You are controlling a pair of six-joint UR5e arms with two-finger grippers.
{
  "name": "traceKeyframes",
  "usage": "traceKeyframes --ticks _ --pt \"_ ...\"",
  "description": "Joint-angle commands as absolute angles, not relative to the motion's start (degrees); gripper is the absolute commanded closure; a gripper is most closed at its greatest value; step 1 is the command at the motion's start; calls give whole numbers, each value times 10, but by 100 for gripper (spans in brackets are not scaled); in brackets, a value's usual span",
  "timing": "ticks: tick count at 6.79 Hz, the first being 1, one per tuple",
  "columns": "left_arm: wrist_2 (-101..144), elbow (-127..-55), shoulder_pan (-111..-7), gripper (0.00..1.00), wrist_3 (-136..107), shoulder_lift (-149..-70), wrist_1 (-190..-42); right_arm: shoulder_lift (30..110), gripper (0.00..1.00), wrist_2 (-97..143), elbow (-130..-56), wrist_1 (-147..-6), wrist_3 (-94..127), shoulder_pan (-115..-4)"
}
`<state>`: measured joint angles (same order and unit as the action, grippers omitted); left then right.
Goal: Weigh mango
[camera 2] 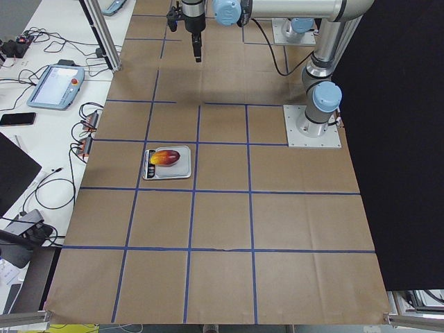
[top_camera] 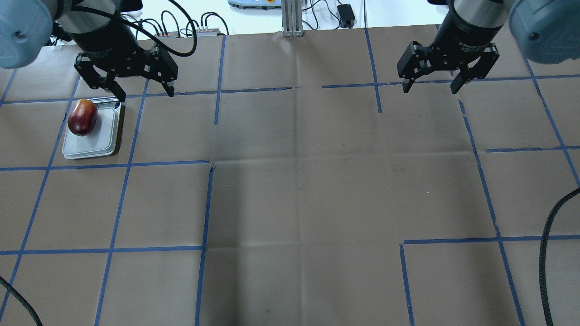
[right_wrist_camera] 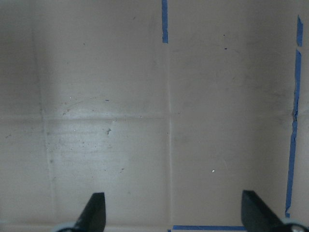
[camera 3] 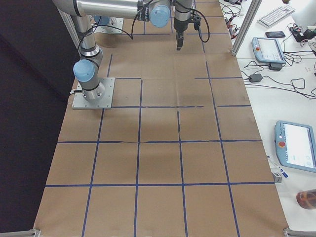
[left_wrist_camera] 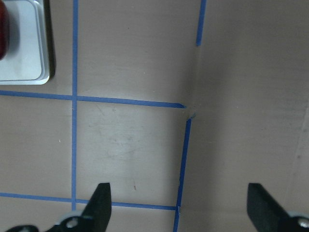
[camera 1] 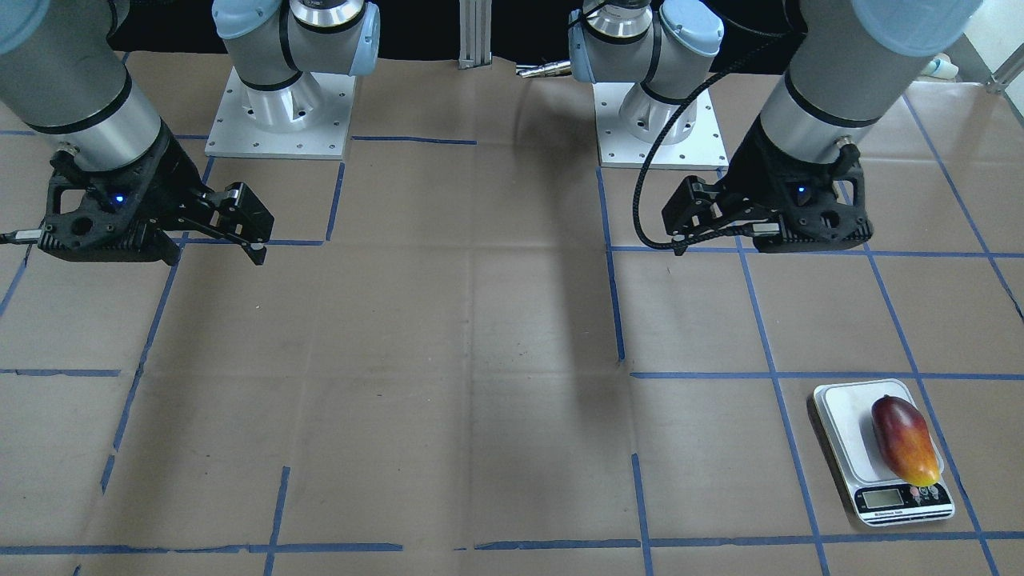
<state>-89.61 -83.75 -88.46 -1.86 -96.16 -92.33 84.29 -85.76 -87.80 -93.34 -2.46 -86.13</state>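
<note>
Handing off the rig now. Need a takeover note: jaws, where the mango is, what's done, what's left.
Left gripper: jaws open, empty, raised above the table close to the scale, touching nothing.
Right gripper: jaws open, empty, over bare table at the other end.
Mango: lying on the scale's platform, off toward one edge, with its yellow tip reaching over toward the display.
Done: the mango is on the scale and neither gripper is touching it.
Left: probably only taking the reading. The display is too small to read in these views.
</note>
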Motion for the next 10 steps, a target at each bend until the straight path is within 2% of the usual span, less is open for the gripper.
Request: traceKeyframes --ticks 1,3,4,10 --pt "-894 -872 -917 0 -40 -933 -925 843 0 -858 -878 -933 -25 -861" --pt "-892 -956 -920 0 -41 -875 -908 843 0 -858 -878 -933 -25 -861" --pt "-892 -971 -919 0 -38 -868 -887 843 0 -858 -878 -933 -25 -861" --pt "-895 -965 -917 0 -38 -874 -884 843 0 -857 -878 -933 -25 -861"
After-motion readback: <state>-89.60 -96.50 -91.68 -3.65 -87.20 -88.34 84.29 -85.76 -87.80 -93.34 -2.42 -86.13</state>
